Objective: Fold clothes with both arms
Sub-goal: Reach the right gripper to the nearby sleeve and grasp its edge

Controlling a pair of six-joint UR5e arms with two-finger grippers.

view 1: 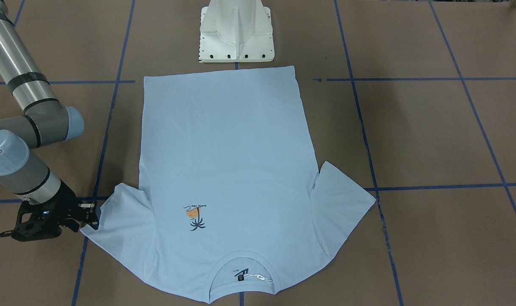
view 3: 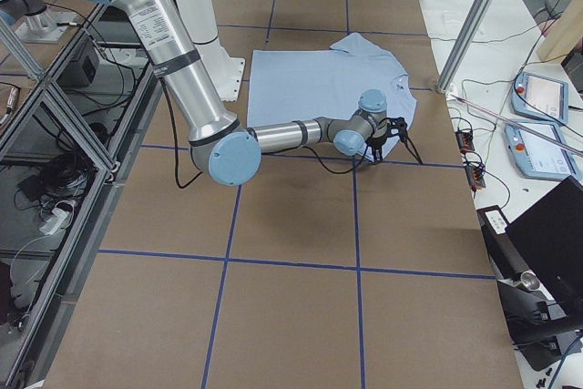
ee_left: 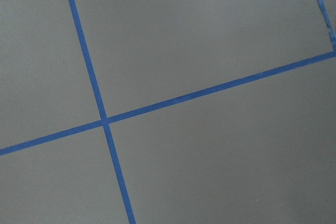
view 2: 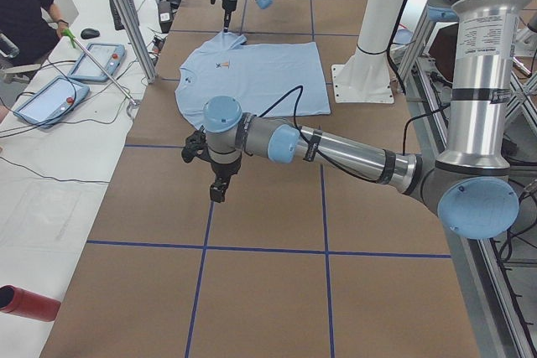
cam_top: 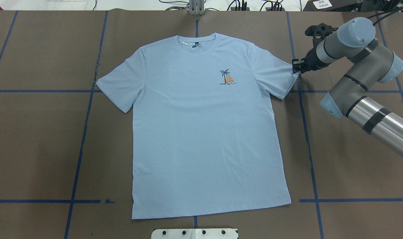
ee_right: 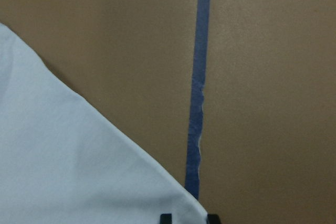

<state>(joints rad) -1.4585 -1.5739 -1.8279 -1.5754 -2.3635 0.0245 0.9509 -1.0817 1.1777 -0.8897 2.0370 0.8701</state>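
Right fingers [ee_right: 166,219] stand apart, astride the sleeve corner of the T-shirt [cam_top: 204,132], which lies flat, front up, on the table [cam_top: 38,149]. The right arm [cam_top: 357,83] reaches low, elbow bent. Left fingers [view 2: 217,192] point down above the table, well apart from the T-shirt; their spread cannot be told.

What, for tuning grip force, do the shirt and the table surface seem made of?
Shirt: soft matte knit, likely cotton jersey; it lies limp with faint creases. Table surface: matte brown paper or thin board, hard to tell which; no shine, blue tape lines stuck on it.
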